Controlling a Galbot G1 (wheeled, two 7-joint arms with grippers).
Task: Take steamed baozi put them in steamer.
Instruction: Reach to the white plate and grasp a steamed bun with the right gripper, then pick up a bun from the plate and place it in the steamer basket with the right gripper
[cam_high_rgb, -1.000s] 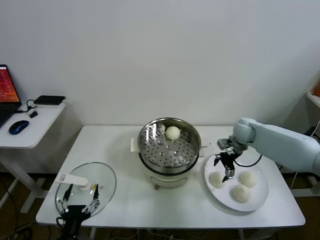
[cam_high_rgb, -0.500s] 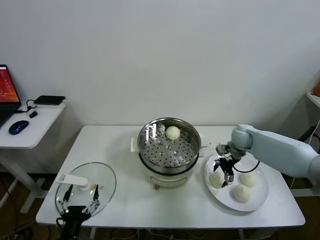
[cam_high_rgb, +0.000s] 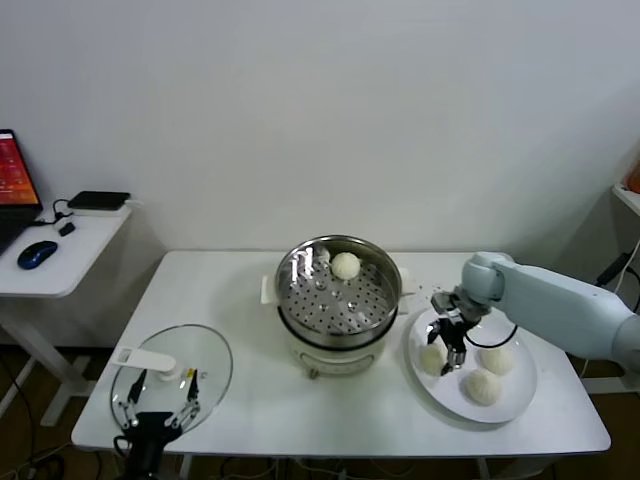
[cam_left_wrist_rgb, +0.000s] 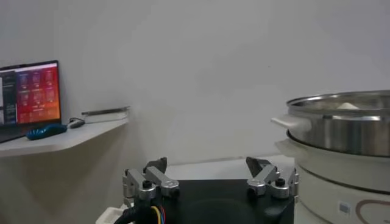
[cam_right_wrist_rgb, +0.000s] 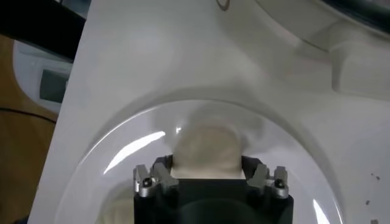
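Observation:
One baozi (cam_high_rgb: 345, 265) lies in the steel steamer (cam_high_rgb: 300, 318) at the table's middle. Three more baozi sit on the white plate (cam_high_rgb: 512, 398) to its right: one on the plate's left (cam_high_rgb: 429, 361), one at the right (cam_high_rgb: 497, 359), one in front (cam_high_rgb: 483, 387). My right gripper (cam_high_rgb: 447, 352) is down on the plate, open, with its fingers on either side of the left baozi. In the right wrist view that baozi (cam_right_wrist_rgb: 206, 151) fills the gap of the gripper (cam_right_wrist_rgb: 206, 165). My left gripper (cam_high_rgb: 155, 415) is open and parked at the table's front left.
A round glass lid (cam_high_rgb: 175, 362) with a white handle lies front left, by the left gripper. The left wrist view shows the steamer (cam_left_wrist_rgb: 341, 131) beyond the open left gripper (cam_left_wrist_rgb: 207, 167). A side desk (cam_high_rgb: 60, 235) with a laptop and mouse stands at the far left.
My right gripper came down from above the plate's left side and now straddles the left baozi. The left arm has not moved.

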